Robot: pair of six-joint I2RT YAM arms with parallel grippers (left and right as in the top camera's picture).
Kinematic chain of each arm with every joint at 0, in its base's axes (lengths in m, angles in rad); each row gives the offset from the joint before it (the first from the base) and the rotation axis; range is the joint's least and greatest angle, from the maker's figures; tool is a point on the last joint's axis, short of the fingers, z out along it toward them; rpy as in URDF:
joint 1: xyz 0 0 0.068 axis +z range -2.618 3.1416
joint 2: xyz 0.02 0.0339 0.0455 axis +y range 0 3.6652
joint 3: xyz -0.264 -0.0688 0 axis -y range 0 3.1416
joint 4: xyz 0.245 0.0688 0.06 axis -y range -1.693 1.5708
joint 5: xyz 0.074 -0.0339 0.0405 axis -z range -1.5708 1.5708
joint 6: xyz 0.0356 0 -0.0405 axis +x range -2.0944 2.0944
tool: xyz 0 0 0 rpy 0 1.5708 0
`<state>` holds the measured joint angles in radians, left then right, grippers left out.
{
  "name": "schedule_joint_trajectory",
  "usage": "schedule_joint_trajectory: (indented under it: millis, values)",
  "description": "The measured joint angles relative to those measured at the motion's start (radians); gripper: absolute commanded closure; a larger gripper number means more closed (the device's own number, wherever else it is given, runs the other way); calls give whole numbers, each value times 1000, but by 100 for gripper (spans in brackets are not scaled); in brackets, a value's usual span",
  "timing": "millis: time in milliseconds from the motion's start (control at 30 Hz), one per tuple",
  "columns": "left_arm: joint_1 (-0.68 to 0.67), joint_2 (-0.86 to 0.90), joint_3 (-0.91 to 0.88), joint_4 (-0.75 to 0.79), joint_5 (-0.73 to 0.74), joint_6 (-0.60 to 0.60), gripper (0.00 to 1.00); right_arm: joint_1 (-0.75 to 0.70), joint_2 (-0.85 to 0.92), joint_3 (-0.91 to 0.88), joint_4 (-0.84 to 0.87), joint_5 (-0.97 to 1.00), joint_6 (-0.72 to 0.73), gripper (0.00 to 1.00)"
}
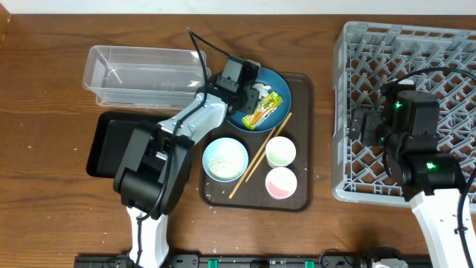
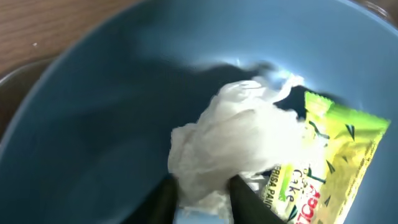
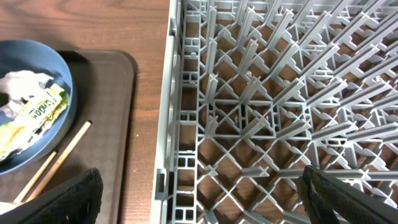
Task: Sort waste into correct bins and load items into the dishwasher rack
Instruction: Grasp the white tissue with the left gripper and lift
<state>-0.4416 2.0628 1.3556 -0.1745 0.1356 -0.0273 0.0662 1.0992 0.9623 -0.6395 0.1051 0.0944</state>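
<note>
The dark blue plate (image 1: 277, 82) on the brown tray holds the crumpled white tissue (image 1: 258, 91) and the green-and-yellow snack wrapper (image 1: 266, 110). My left gripper (image 1: 249, 91) reaches into the plate. In the left wrist view its fingers (image 2: 205, 199) are closing on the lower part of the tissue (image 2: 236, 137), with the wrapper (image 2: 336, 149) beside it on the plate (image 2: 93, 124). My right gripper (image 1: 364, 126) hangs open and empty over the left edge of the grey dishwasher rack (image 1: 439, 45). Its wide-spread fingers (image 3: 205, 199) show above the rack (image 3: 261, 106) in the right wrist view.
The brown tray (image 1: 301, 89) also carries a pale bowl with rice (image 1: 225, 158), chopsticks (image 1: 260, 156), a green-inside cup (image 1: 280, 151) and a pink-inside cup (image 1: 280, 182). The clear tub (image 1: 141, 74) sits at the back left, with the black tray (image 1: 104, 141) in front of it.
</note>
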Motion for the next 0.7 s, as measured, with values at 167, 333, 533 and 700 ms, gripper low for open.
schedule_joint_trajectory:
  millis: [167, 333, 533, 700]
  values:
    - [-5, 0, 0, -19, 9, 3, 94, 0, 0, 0, 0, 0, 0, 1]
    - [-3, -8, 0, -41, 12, 2, 94, 0, 0, 0, 0, 0, 0, 1]
    - [26, -150, 0, -86, 13, 2, 94, 0, 0, 0, -1, 0, 0, 1]
    - [94, -368, 2, -156, -47, 2, 94, 0, 0, 0, -1, 0, 0, 1]
